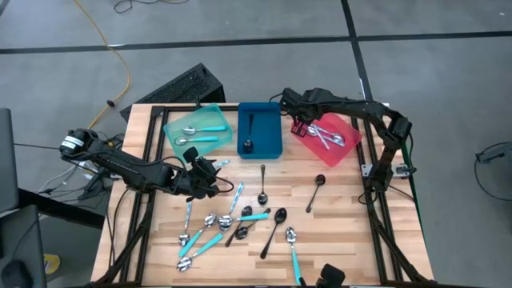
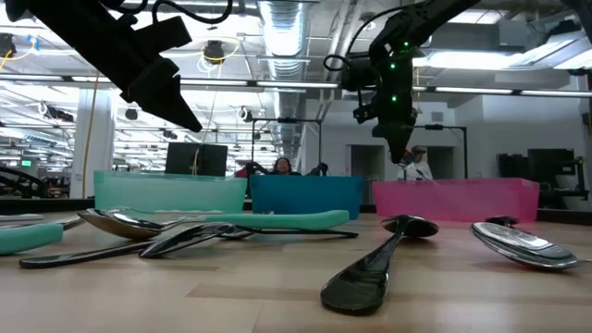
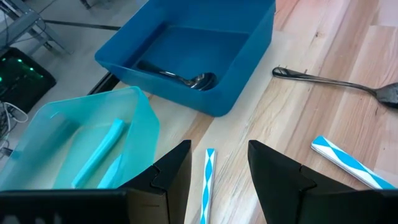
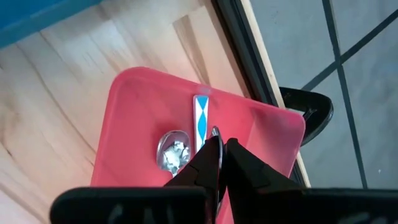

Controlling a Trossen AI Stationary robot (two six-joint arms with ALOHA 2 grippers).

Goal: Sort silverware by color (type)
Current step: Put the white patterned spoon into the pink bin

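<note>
My left gripper [image 1: 210, 172] hangs above the table's left middle, near the teal tray [image 1: 196, 128]. A teal-handled spoon's striped handle [image 3: 208, 177] lies on the table below, seen between its fingers. My right gripper [image 4: 222, 144] points down over the red tray [image 1: 328, 138], its fingers shut. Silver spoons [image 1: 324, 136] lie in that tray. One of them shows a teal-and-white striped handle [image 4: 200, 121]. The blue tray [image 1: 260, 128] holds a black spoon [image 3: 186, 79]. Two teal-handled spoons [image 1: 198, 134] lie in the teal tray. Several loose spoons [image 1: 240, 224] lie near the front edge. My left gripper holds nothing between its two fingers; the teal-handled spoon lies on the table. The handle [image 3: 209, 163] shows between the fingertips with a gap on either side. The fingers do not touch it. My right gripper has a thin metal edge [image 4: 214, 132] at its fingertips; whether it touches it I cannot tell.
Two black spoons [image 1: 262, 188] [image 1: 316, 192] lie alone at mid-table. A black box sits beyond the far left corner. The table's dark frame [image 1: 376, 184] runs along the right side. People [image 2: 277, 166] show in the room behind.
</note>
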